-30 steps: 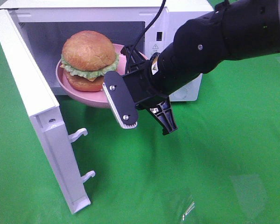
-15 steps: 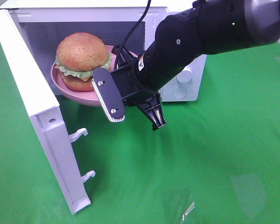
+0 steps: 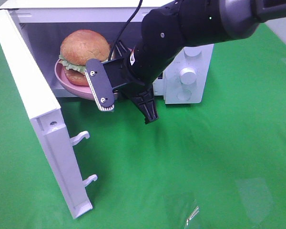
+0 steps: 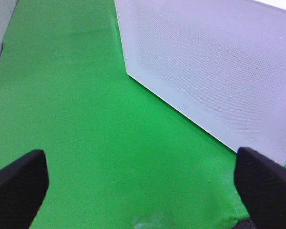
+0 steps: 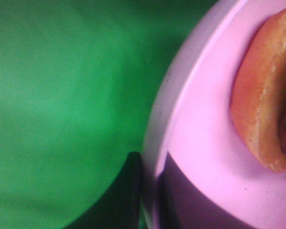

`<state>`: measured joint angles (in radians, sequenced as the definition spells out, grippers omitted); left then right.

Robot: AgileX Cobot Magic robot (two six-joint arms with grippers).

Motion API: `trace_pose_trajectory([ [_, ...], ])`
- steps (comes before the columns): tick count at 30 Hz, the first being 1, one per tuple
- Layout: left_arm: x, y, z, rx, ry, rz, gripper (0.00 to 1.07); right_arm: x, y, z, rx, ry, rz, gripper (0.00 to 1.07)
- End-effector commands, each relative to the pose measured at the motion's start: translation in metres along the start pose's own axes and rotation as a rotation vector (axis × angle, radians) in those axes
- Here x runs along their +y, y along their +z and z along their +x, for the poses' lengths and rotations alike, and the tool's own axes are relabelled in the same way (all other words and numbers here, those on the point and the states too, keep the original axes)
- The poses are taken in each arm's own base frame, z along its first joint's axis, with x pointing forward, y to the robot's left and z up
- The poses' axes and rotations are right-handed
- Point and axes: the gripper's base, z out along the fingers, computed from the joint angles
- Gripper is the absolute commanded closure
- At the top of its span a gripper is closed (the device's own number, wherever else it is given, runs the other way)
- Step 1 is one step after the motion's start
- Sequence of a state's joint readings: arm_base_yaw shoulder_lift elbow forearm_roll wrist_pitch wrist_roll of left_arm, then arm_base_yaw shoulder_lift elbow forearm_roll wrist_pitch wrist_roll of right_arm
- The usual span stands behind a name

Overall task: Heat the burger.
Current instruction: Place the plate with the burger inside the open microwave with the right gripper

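Right claw (image 5: 150, 191) clenched on the rim of the pink plate (image 3: 62, 78). The burger (image 3: 85, 47) sits on the plate, in the mouth of the open microwave (image 3: 186, 71). Left claw (image 4: 143, 191) is released over the green surface (image 4: 76, 119), outside the door (image 4: 219, 71).

1. The microwave (image 3: 200, 71) stood at the back of the tabletop (image 3: 219, 157).
2. Its door (image 3: 38, 119) hung open on the left, swung toward the front.
3. The plate (image 3: 69, 86) was partly inside the cavity.
4. The burger (image 3: 84, 46) lay on the plate.
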<state>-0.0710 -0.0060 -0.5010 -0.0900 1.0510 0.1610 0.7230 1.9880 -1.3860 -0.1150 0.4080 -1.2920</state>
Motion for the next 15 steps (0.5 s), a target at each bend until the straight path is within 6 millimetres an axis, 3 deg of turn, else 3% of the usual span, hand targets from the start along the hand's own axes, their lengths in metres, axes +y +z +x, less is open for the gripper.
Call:
trace_pose_trajectory([
  [1, -0.001, -0.002, 0.001, -0.034, -0.004, 0.002, 0.09, -0.018, 0.0, -0.003, -0.006, 0.039, 0.078, 1.07],
  [15, -0.001, -0.002, 0.001, -0.034, -0.004, 0.002, 0.09, -0.037, 0.023, -0.005, 0.019, 0.115, 0.06, 1.07],
])
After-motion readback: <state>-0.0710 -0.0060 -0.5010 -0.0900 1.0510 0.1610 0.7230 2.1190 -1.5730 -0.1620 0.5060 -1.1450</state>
